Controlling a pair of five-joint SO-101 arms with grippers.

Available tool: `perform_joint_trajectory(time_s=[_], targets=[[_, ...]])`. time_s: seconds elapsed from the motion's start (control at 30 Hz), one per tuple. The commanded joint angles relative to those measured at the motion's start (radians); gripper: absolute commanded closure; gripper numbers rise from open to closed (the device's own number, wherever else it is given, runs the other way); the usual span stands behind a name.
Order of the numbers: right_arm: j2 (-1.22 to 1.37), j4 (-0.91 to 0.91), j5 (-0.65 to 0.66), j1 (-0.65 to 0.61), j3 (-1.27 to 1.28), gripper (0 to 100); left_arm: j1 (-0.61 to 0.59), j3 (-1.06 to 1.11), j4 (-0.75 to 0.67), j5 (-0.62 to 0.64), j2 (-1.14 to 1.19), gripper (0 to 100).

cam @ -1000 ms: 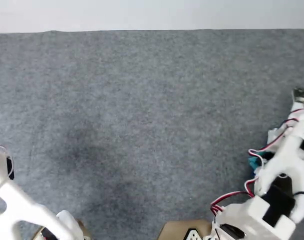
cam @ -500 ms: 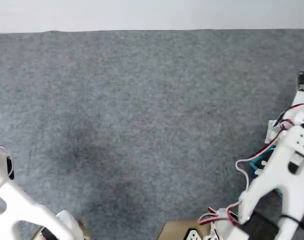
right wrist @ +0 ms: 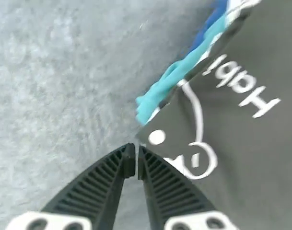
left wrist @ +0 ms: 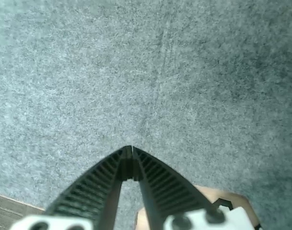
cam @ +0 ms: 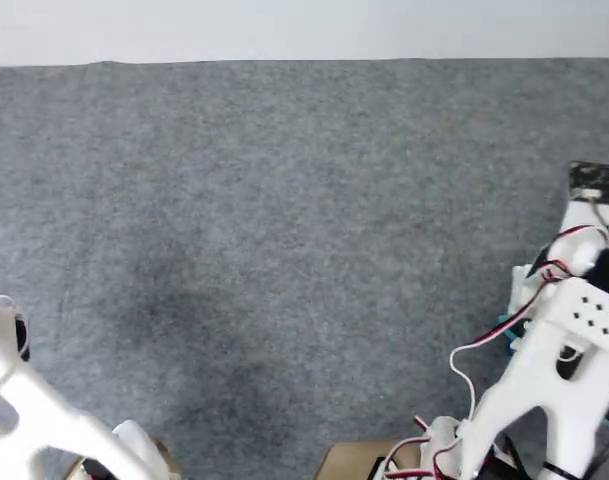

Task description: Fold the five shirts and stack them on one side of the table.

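Observation:
A stack of folded shirts lies at the table's right edge, topped by a dark grey shirt (right wrist: 241, 110) with white print; teal (right wrist: 184, 79) and blue (right wrist: 210, 21) layers stick out beneath it. In the high view only a teal sliver of the stack (cam: 505, 327) peeks out beside the right arm (cam: 564, 350). My right gripper (right wrist: 132, 160) is shut and empty, its tips just off the grey shirt's corner, above the felt. My left gripper (left wrist: 131, 163) is shut and empty over bare grey felt; its arm (cam: 24, 400) sits at the near left corner.
Grey felt (cam: 284, 220) covers the whole table up to the white wall at the back. A brown cardboard piece (cam: 359, 462) lies at the near edge between the arms' bases.
The right arm has swung and risen, its wrist shifting slightly left over the stack; the left arm has barely moved.

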Motion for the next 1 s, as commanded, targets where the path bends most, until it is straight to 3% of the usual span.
perform_joint_trajectory(time_s=[0.0, 0.43, 0.73, 0.97], targets=[[-0.035, 0.025, -0.107, -0.048, -0.005, 98.8, 0.006, 0.035, 0.023, 0.009, -0.138, 100], [-0.035, -0.03, -0.512, -0.346, -0.002, 98.8, 0.008, 0.395, -0.146, 0.011, -0.517, 100], [-0.035, -0.131, -0.652, -0.63, 0.057, 98.8, 0.008, 0.516, -0.213, 0.011, -0.528, 100], [-0.142, -0.214, -0.704, -0.654, 0.157, 98.8, 0.006, 0.539, -0.259, 0.014, -0.528, 100]])
